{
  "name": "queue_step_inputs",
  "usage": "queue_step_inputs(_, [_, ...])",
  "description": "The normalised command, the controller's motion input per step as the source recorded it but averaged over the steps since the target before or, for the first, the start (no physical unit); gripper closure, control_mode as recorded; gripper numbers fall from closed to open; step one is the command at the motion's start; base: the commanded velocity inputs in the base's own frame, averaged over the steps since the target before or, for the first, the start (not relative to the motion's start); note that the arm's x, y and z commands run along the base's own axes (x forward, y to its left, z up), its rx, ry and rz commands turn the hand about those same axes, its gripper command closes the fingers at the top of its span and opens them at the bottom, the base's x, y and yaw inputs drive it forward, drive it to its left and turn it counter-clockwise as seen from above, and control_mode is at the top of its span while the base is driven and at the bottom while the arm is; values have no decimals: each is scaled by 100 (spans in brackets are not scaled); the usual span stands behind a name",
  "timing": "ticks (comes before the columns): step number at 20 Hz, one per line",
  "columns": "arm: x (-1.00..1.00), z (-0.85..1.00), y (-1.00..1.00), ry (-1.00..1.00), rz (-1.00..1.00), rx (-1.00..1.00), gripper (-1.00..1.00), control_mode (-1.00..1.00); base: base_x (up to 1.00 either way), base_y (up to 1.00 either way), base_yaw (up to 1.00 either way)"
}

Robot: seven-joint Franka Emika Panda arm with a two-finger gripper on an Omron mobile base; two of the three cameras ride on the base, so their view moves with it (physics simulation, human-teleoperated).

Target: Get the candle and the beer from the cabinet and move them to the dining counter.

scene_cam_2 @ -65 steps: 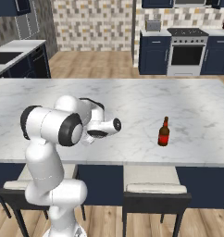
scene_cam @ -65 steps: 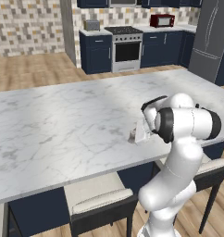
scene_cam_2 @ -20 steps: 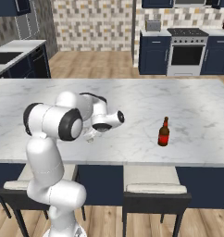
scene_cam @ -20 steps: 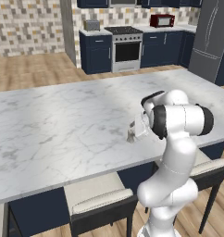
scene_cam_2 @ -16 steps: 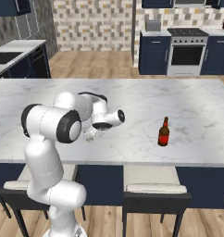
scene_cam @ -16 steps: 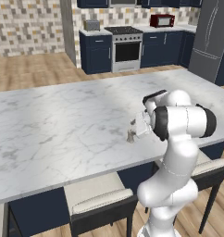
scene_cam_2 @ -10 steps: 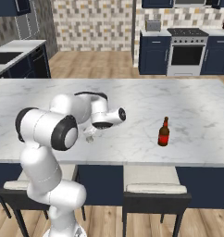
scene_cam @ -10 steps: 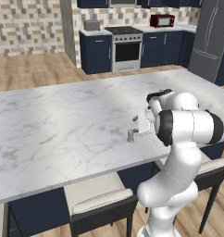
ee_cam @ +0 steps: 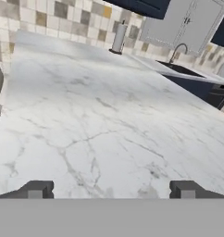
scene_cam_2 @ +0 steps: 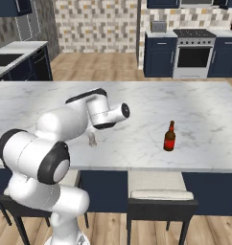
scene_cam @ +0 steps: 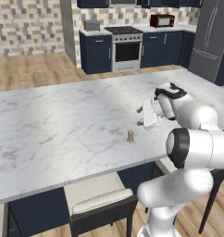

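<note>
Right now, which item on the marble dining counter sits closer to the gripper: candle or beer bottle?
The tiny pale beige candle stub. It stands just beside the open gripper, while the brown glass beer bottle with the red label stands well off to the arm's right.

Hand cam over the dining counter [ee_cam: 100, 125]
Fingertips [ee_cam: 36, 190] spread wide at the bottom, sink faucet [ee_cam: 177, 51] way off behind.

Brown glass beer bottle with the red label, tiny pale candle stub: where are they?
Brown glass beer bottle [scene_cam_2: 169, 139]: right base view, on its red label.
Tiny pale candle stub [scene_cam: 130, 136]: left base view, on its body.
</note>
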Motion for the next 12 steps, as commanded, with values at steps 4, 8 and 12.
queue_step_inputs(4, [-53,84,0,-2,0,0,-100,-100,0,0,0])
queue_step_inputs(8, [-64,79,0,-1,0,0,-100,-100,0,0,0])
queue_step_inputs(12, [-86,64,10,-4,0,0,-100,-100,0,0,0])
